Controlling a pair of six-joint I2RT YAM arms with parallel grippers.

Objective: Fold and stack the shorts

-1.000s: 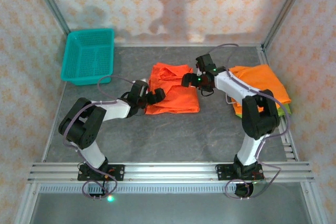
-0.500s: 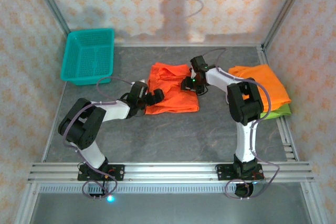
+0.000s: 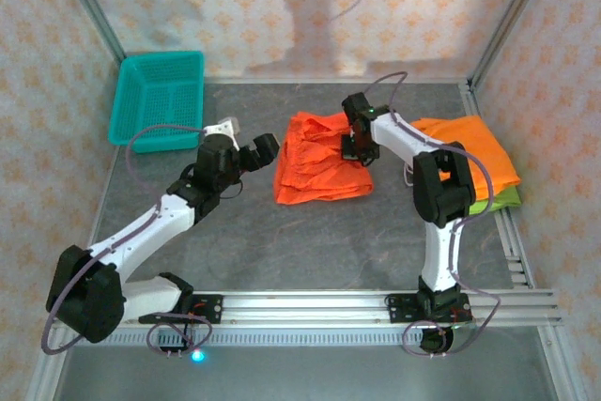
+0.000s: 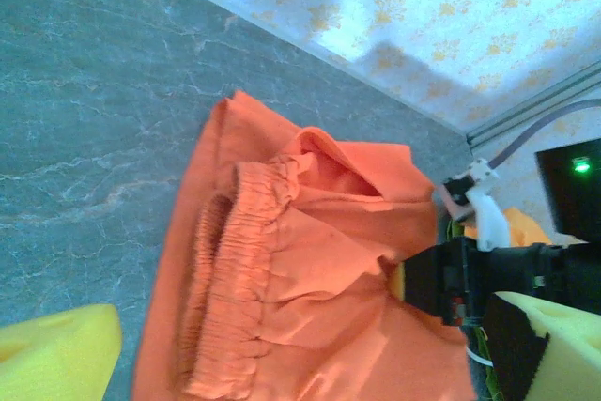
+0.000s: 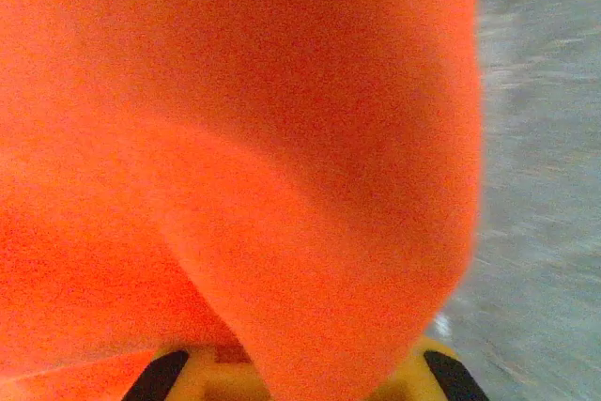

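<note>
- Nearest, on the right: lime green shorts (image 3: 500, 200) peeking out beneath folded orange shorts (image 3: 474, 149), one stack
- Now the left gripper (image 3: 250, 144), released, jaws wide, just left of the crumpled orange shorts (image 3: 315, 171) lying mid-table
- There's the right gripper (image 3: 358, 150), clenched on that crumpled pair's right edge, fabric bunched between its pads
- Far left corner: teal basket (image 3: 158, 100), well apart from it all

no readable text, label, brand or number anywhere (wallpaper carries pattern only).
</note>
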